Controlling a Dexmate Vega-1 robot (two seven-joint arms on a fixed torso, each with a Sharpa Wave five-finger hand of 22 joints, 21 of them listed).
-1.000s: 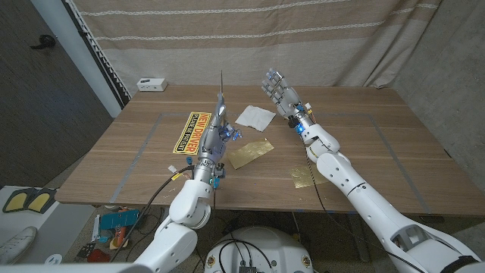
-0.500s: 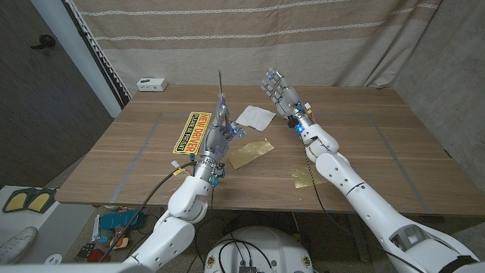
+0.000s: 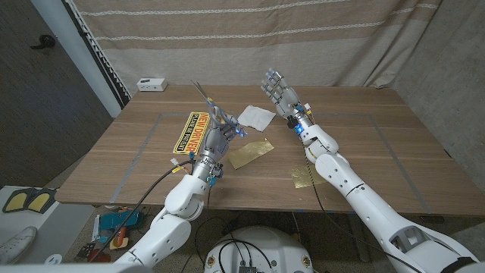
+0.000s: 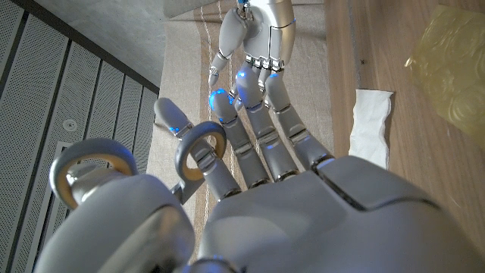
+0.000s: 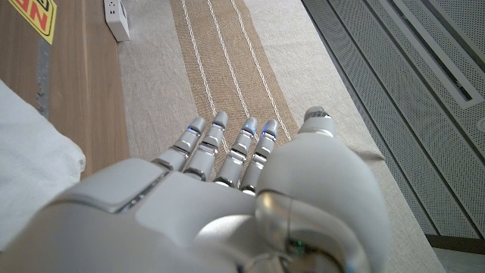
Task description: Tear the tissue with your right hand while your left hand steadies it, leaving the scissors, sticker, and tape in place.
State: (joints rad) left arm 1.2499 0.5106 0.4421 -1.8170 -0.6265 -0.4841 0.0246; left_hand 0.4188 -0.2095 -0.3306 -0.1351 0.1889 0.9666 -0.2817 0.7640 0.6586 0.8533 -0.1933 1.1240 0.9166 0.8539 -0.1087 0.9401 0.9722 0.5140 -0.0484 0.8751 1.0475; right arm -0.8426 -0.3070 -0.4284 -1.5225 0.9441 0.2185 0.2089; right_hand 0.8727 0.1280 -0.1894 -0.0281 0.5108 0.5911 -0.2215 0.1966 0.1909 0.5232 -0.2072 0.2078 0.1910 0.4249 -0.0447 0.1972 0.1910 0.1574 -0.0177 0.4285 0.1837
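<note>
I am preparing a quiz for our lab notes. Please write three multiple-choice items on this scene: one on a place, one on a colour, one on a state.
1. Where does the tissue lie?
A) on the table
B) in the right hand
C) on the floor

2. What is the sticker's main colour?
A) blue
B) yellow
C) green

3. What does the left hand hold?
A) nothing
B) a roll of tape
C) the scissors

Answers:
1 A: the head view shows it flat on the wood, with no hand on it.
2 B: it has a yellow ground with dark lettering.
3 C: the fingers pass through the handle rings in the left wrist view.
</note>
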